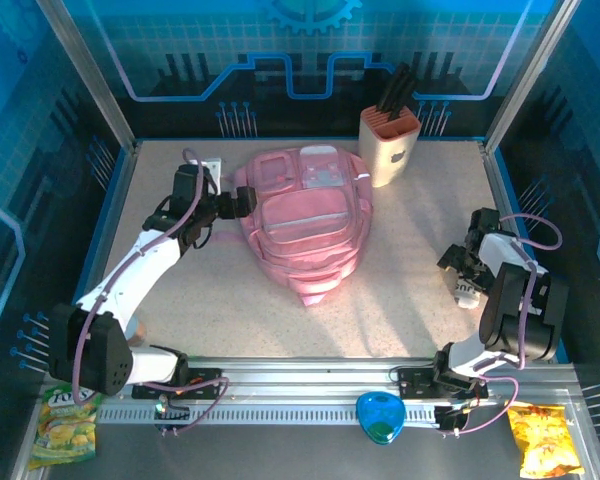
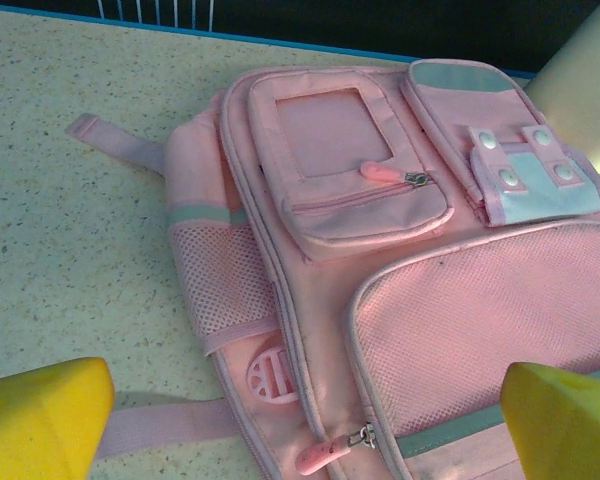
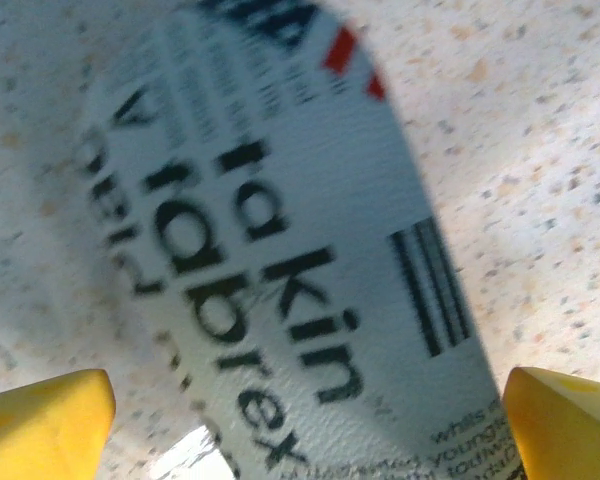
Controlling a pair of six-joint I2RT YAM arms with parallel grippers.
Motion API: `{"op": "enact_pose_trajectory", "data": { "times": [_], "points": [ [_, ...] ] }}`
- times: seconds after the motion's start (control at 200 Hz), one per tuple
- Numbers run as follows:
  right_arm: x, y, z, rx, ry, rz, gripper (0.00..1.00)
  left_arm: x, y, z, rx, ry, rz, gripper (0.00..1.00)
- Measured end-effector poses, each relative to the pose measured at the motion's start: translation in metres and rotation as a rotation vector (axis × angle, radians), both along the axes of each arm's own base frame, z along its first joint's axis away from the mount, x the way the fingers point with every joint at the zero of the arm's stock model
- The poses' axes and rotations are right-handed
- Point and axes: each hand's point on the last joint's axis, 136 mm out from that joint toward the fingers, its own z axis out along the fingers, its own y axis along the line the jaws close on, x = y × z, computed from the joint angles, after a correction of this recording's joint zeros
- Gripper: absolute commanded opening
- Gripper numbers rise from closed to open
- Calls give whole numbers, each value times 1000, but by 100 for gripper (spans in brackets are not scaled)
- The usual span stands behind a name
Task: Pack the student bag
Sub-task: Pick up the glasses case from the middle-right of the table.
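Pink fabric dominates the speckled table (image 1: 180,300), where the student bag (image 1: 302,225) lies flat with its front pockets upward, a little beyond the middle of the surface and toward the back wall. A cream knife block (image 1: 390,148) holding black handles stands just beside the bag's far right corner.

The left gripper (image 1: 242,201) sits at the bag's left edge, its jaws spread wide with nothing between them. From the left wrist camera, its yellow fingertips (image 2: 40,420) stand at the bottom corners of the view. Between and beyond them lie a mesh side pocket (image 2: 220,280), a windowed front pocket (image 2: 330,130) and a pink zip pull (image 2: 385,173).

Well apart from the bag, near the table's right side, the right gripper (image 1: 464,285) hangs over a white pack (image 1: 467,293) lying on the table. Its jaws also stand fully apart and grip nothing. The right wrist camera shows blurred black lettering, a red mark and a barcode-like block on the pack; whether the fingertips (image 3: 40,420) touch it cannot be told.

On the near ledge by the arm bases lie a green-and-yellow snack bag (image 1: 65,425) at left, a blue heart-shaped object (image 1: 380,418) in the middle and an orange snack bag (image 1: 543,440) at right.
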Motion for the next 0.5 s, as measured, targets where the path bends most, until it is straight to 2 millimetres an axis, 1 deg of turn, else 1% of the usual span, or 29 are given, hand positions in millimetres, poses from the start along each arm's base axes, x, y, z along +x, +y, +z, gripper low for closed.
{"op": "enact_pose_trajectory", "data": {
  "times": [0.12,0.21,0.375,0.44,0.5],
  "points": [
    [2,10,2,7,-8,24,90,0,-2,-2,-5,13,-11,99],
    [1,10,-1,6,3,15,83,0,-4,-3,-9,20,-18,99],
    [-2,11,-12,17,46,8,71,-1,-10,-2,-26,28,-50,99],
    [-3,11,-13,18,49,10,67,-1,-14,-2,-31,34,-73,98],
    [-3,11,-13,17,49,11,61,-2,-19,-2,-36,39,-101,97]
  ]
}}
